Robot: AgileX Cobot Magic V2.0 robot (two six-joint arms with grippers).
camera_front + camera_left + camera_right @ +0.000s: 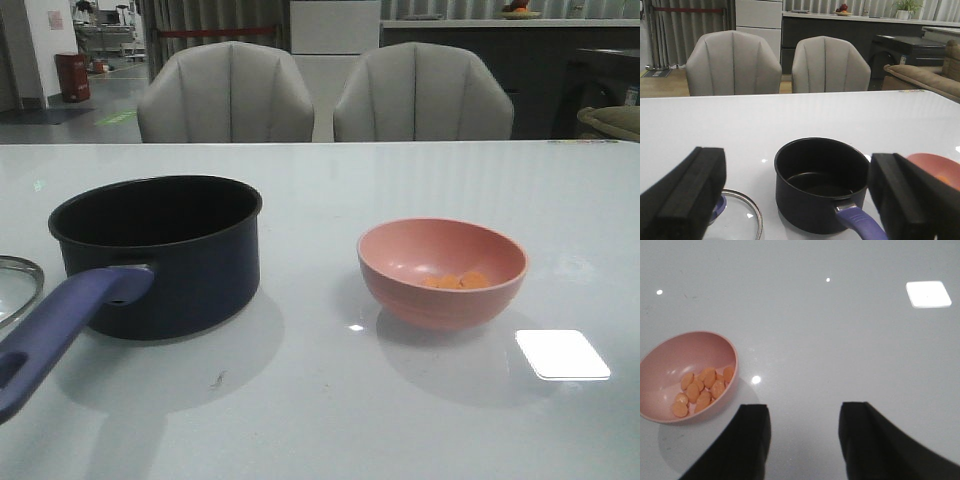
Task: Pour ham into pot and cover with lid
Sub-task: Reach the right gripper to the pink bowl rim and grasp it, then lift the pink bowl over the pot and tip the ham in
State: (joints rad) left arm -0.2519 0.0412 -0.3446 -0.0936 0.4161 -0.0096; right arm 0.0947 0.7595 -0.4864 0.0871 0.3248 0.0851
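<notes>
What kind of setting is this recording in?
Probably an open-plan showroom or office lounge: a white table with two padded chairs, a sofa, and a counter behind.

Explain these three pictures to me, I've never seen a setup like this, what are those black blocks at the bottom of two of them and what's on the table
This is a two-armed robot at a white table. One picture looks forward from the robot; the other two come from cameras on its wrists. The black blocks are gripper fingers seen close up: the left gripper and the right gripper. Both are open and hold nothing.

On the table stand a dark navy pot with a purple-blue handle, empty inside, and a pink bowl holding small orange ham slices. A glass lid lies flat beside the pot, on the robot's left. Two grey chairs stand behind the table.
</notes>
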